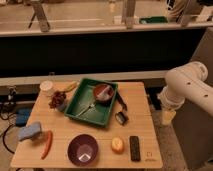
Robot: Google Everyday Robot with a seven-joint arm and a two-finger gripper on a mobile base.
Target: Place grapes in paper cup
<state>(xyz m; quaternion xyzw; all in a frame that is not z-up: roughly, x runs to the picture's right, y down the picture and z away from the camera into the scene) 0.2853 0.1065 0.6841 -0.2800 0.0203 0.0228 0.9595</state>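
Note:
The grapes [57,99], a small dark reddish-purple bunch, lie at the table's left side, just left of the green tray [85,112]. The paper cup [46,87], short and white, stands upright just behind and left of them, near the back left corner. My white arm [186,87] hangs beyond the table's right edge, far from both. The gripper itself is in view at the arm's lower end; its jaws stand wide and nothing shows as held.
A reddish-brown bowl [103,92] sits in the green tray. A yellow item [70,86] lies by the cup. Along the front are a blue sponge [31,131], red chili [47,144], purple bowl [83,149], orange fruit [117,145] and black remote [135,148]. A black strapped object [121,117] lies right of the tray.

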